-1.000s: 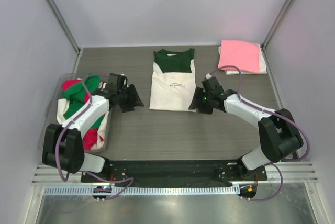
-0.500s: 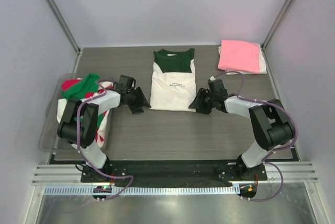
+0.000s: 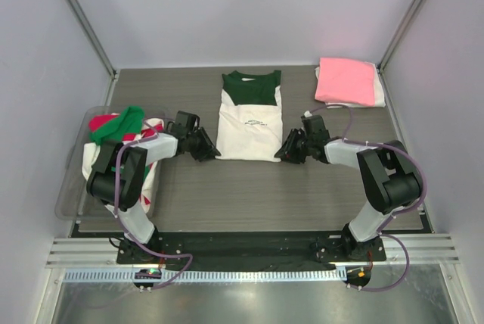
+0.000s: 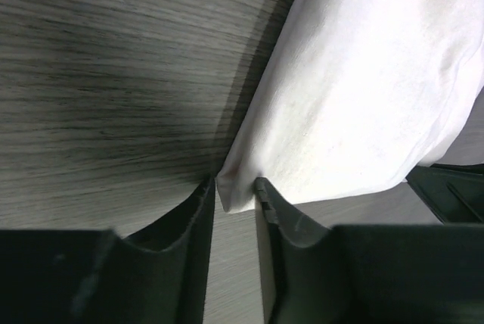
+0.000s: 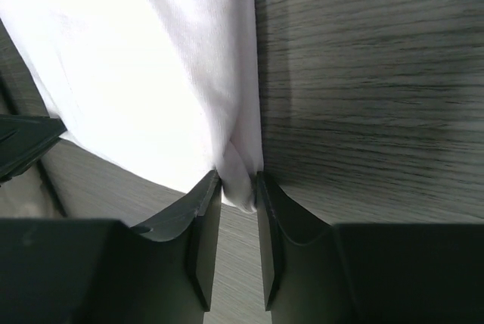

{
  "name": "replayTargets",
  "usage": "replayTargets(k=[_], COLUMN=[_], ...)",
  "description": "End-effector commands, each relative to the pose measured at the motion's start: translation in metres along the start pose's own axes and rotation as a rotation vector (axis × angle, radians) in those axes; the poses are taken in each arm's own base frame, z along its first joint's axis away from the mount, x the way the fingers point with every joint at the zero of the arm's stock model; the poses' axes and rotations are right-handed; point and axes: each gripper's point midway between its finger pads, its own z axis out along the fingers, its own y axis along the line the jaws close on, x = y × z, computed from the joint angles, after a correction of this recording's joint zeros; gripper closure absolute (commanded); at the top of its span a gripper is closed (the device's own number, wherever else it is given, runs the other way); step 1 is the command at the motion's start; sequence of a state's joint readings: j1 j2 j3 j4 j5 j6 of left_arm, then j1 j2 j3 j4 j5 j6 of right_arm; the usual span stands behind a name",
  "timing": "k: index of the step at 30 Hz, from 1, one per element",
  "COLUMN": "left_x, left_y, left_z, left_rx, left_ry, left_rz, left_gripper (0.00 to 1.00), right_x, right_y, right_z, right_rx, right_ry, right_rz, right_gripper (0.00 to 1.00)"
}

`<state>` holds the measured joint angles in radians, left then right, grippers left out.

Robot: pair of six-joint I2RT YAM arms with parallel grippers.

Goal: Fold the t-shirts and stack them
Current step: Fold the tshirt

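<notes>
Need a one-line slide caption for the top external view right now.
Left gripper and right gripper pinch the near corners of the flat-lying cream-and-green t-shirt.

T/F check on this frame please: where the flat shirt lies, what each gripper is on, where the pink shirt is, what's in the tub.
1. The cream-white and dark green t-shirt lies flat mid-table, green end away from the arm bases. True.
2. The left gripper hangs over the clear plastic tub. False: it is at that shirt's near left corner, with the corner between its fingers.
3. The right gripper has the shirt's near right corner pinched between its fingers. True.
4. The folded pink t-shirt lies in the tub. False: it lies at the table's far right corner, on white cloth.
5. The tub is empty. False: it holds red, green and white cloth.
</notes>
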<state>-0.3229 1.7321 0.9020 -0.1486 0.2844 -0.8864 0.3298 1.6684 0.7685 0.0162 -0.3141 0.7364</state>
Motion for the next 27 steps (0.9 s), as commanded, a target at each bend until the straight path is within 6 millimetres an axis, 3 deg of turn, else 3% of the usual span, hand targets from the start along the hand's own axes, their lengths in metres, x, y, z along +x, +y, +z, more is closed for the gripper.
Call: replayTargets(k=[1,10,14,17,19,22,23,25,26,27], left_x=[0.007,0.004,0.007,0.011,0.017,0.027,0.031,0.040,0.045,0.050], left_y=[0.012,0.002,0.005,0.004,0.005,0.000,-0.003,-0.010,-0.002,-0.013], left_z=[0.008,0.012,0.011,0.008,0.004,-0.013,-0.024,-0.038,-0.046,-0.060], left_rx=[-0.028,-0.010,-0.020,-0.017,-0.023,-0.021,-0.026,-0.033,-0.079,-0.054], left_ry=[0.004,-0.005,-0.004,-0.005,-0.003,0.005,0.008,0.005,0.000,-0.018], left_rz=[-0.012,-0.018,-0.026,-0.032,-0.050,-0.060,-0.052,-0.013,-0.005,0.026], left_gripper=[0.74,0.99,1.00,1.00,1.00,1.00,1.00,1.00,1.00,1.00], right_x=[0.015,0.015,0.019,0.023,0.025,0.030,0.027,0.033,0.029,0.035], right_y=[-0.025,-0.025,-0.025,-0.024,-0.022,-0.015,-0.005,-0.004,0.005,0.003], right_z=[0.005,0.000,-0.003,-0.006,-0.010,-0.022,-0.033,-0.046,-0.059,-0.068], right_rx=[0.072,0.064,0.058,0.051,0.037,0.007,-0.021,-0.012,-0.035,-0.021], right_ry=[0.036,0.029,0.034,0.041,0.044,0.048,0.025,0.028,-0.001,0.008], right_rz=[0.006,0.016,0.021,0.027,0.034,0.049,0.038,0.044,0.031,0.032], right_gripper=[0.69,0.75,0.79,0.99,0.99,0.99,0.99,0.99,0.99,0.99])
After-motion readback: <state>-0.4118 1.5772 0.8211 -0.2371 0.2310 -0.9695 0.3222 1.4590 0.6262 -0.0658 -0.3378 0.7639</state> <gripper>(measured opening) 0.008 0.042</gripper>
